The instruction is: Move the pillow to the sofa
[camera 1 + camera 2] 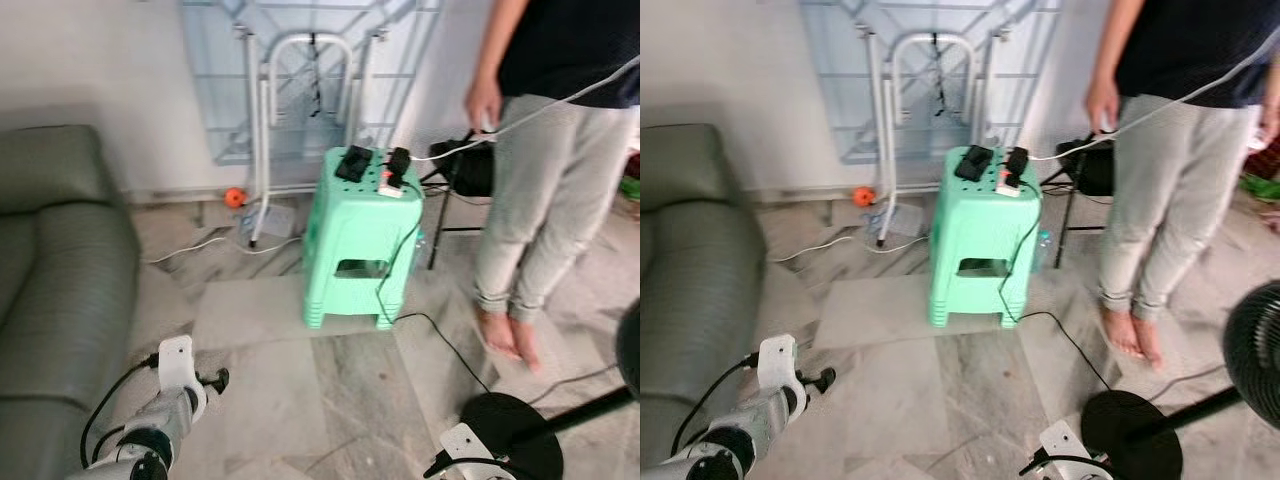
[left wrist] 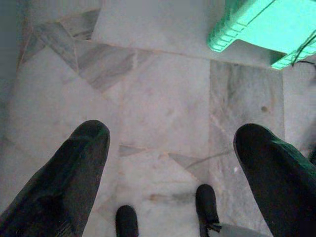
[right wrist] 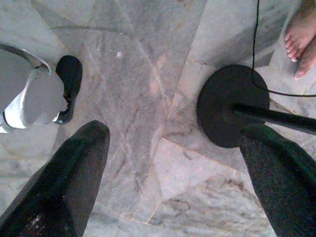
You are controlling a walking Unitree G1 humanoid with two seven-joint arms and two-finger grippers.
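Both tools empty beside the sofa, no pillow found yet.
The left tool (image 2: 170, 163) and right tool (image 3: 173, 163) hang wide over marble floor (image 1: 290, 390), unloaded because the sofa (image 1: 60, 250) is near but nothing is grasped.

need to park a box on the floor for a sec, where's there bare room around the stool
The widest bare floor lies in front of the green stool, between the sofa and the fan base. A smaller patch sits between sofa and stool. It is crowded behind the stool, with the white frame, cables and orange ball, and to its right, where a person stands.
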